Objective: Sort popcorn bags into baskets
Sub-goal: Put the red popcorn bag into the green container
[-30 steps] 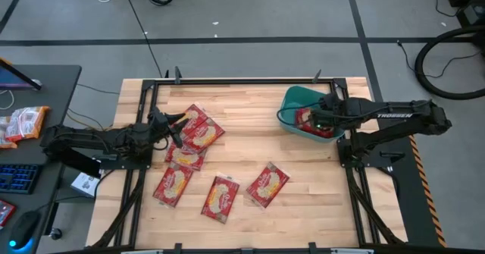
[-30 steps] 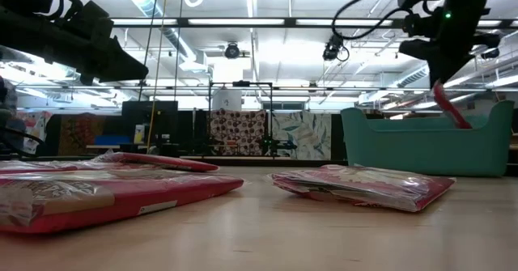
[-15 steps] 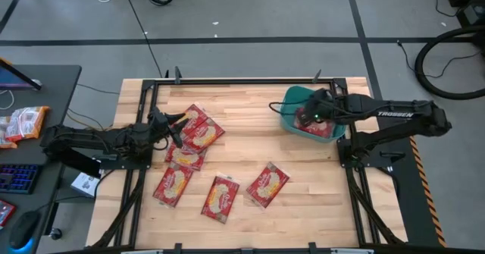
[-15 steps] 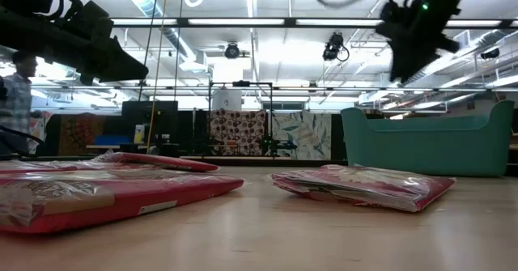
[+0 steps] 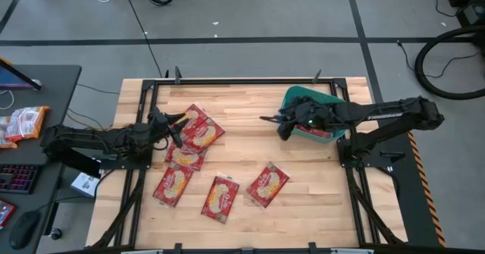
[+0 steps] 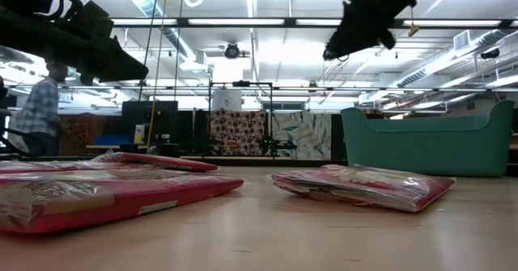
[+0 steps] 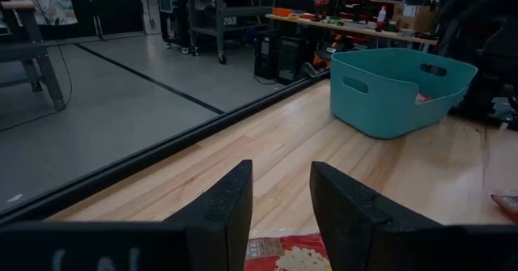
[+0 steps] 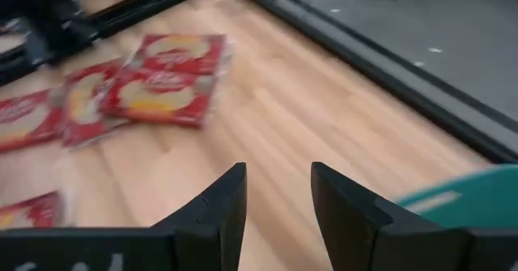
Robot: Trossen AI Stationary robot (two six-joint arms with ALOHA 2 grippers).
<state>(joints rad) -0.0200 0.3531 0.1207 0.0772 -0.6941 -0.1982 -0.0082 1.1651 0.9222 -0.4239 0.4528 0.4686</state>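
Seven popcorn bags [image 5: 200,128], one teal basket [image 5: 297,99]

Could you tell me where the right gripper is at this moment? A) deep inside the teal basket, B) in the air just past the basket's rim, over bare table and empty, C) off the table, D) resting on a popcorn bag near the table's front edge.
B: in the high view the right gripper sits just beside the teal basket, over bare wood, and its wrist view shows open fingers holding nothing.
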